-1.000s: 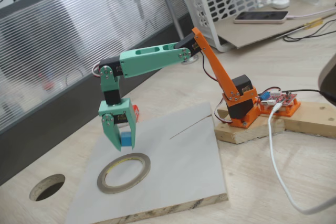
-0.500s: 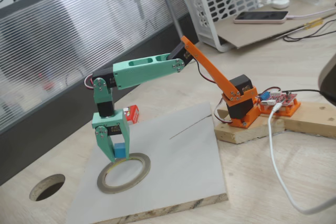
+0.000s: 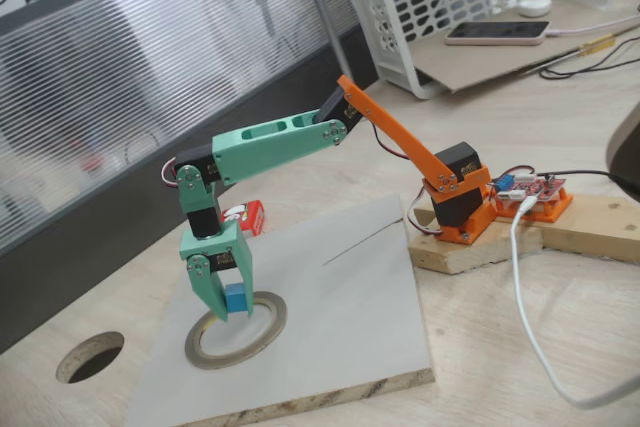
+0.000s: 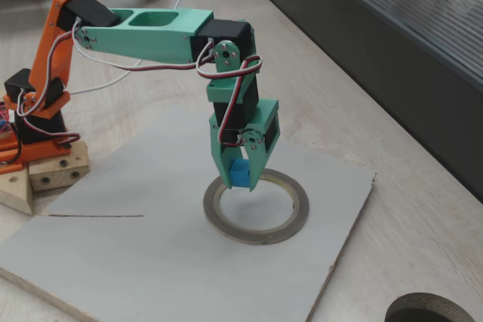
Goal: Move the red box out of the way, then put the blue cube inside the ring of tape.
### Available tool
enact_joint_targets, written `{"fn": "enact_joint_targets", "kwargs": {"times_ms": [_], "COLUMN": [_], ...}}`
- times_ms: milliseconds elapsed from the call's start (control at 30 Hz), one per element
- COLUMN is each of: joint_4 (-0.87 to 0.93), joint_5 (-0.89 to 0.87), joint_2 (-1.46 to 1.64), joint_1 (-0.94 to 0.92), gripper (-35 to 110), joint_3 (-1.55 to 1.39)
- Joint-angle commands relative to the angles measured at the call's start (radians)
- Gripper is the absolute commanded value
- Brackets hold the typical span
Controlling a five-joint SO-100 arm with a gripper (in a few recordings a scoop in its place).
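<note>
Pale wooden tabletop carries a grey board where the pincer (image 4: 240, 176), clamped on the blue cube (image 4: 240, 173), hangs over the ring of tape (image 4: 256, 206).

arm: orange base and lower link, green forearm reaching out level from the raised elbow, wrist bent straight down
gripper (image 3: 232, 305): green, pointing down, fingers closed on the blue cube (image 3: 236, 298)
place: fingertips just above the ring of tape (image 3: 236, 330); in the other fixed view the gripper (image 4: 240, 179) hangs over the ring's rim (image 4: 256, 207)
</note>
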State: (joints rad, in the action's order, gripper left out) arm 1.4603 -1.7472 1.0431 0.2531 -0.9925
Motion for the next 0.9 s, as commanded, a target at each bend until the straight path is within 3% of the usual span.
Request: {"fn": "enact_joint_targets", "kwargs": {"times_ms": [0, 867], "joint_4": [-0.003, 0.011], "joint_5": [-0.008, -0.015], "joint_2": [0.017, 0.018], "joint_1": [0.025, 0.023], "gripper": [3, 4], "joint_3": [0.021, 0.009]}}
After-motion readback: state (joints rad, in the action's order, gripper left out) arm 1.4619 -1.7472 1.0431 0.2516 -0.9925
